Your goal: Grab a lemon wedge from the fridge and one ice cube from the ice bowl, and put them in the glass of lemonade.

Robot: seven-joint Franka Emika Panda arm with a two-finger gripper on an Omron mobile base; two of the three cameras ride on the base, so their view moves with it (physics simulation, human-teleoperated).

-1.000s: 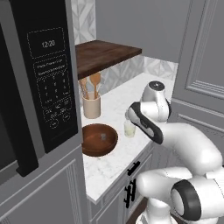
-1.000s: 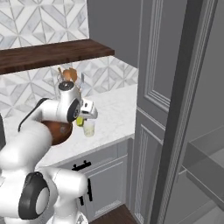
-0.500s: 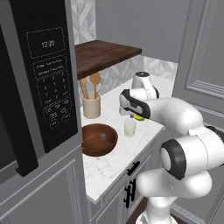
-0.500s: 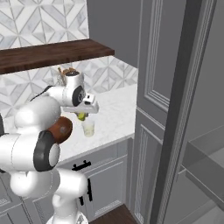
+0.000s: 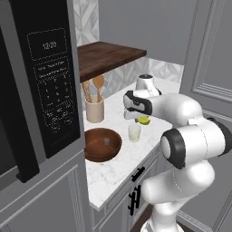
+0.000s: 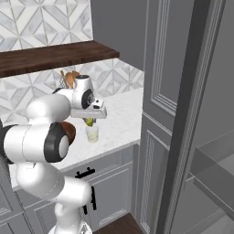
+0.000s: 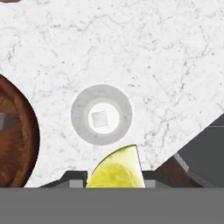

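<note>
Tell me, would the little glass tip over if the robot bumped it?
Probably not easily: the glass of lemonade looks short and squat, with liquid inside. Still, it stands free on smooth marble counter, so it might slide, maybe splash.

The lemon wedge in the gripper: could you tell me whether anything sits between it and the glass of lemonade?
Nothing visible does. The lemon wedge hangs in the gripper above the glass of lemonade, with open air between them.
</note>
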